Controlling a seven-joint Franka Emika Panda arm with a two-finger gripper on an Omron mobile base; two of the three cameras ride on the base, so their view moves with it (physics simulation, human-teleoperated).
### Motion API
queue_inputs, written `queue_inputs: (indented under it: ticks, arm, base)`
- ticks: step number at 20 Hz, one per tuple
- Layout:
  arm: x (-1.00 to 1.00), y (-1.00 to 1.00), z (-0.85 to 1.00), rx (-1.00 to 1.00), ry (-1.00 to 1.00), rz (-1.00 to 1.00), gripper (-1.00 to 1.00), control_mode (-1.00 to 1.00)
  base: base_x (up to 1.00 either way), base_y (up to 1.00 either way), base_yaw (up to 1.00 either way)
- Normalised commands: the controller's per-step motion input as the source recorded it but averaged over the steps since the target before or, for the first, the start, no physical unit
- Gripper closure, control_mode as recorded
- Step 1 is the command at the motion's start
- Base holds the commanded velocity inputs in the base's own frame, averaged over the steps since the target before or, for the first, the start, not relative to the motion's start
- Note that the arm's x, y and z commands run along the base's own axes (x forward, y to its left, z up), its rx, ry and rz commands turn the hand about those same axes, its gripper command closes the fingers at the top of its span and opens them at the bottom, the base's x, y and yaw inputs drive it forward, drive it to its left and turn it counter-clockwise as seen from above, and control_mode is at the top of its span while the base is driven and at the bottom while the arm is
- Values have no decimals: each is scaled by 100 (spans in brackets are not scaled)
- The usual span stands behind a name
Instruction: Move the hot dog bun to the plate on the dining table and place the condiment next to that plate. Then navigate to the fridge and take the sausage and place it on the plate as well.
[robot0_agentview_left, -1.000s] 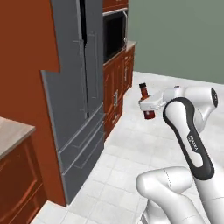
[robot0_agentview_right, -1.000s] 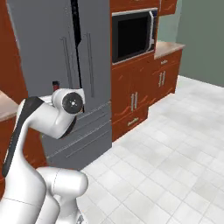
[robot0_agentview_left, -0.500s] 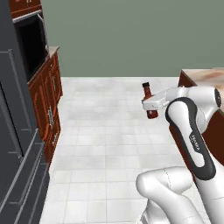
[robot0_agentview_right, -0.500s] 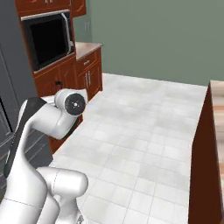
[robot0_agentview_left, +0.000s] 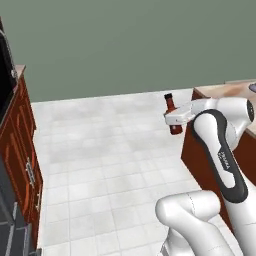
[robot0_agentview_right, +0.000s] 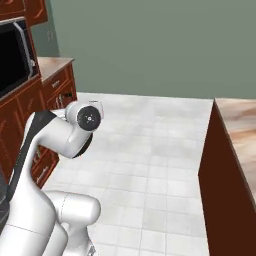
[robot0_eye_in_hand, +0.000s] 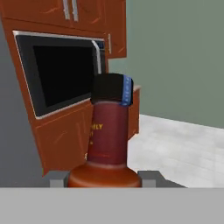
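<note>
The whole view has swung since a moment ago: the fridge has gone and the table now stands close on the right, its near edge beside the arm. Open tiled floor runs out to the green wall, with cabinets along the left. The gripper is clamped on the upright bottle, held above the floor just off the table's corner.

Glossy condiment bottle, veined marble dining table, polished wood cabinets.

Dark red-brown condiment with black cap; pale-tiled floor.
</note>
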Motion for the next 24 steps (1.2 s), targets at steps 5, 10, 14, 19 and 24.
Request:
queue_inputs:
  ticks: [5,10,14,19,24]
  arm:
    - [0,0,0,0,0,0,100,100]
    - [0,0,0,0,0,0,100,100]
    - [0,0,0,0,0,0,100,100]
    - [0,0,0,0,0,0,100,100]
    - [0,0,0,0,0,0,100,100]
  base:
    - [100,46,-37]
    - [100,47,-37]
    - [100,44,-40]
    - [100,54,-47]
    - [100,69,-49]
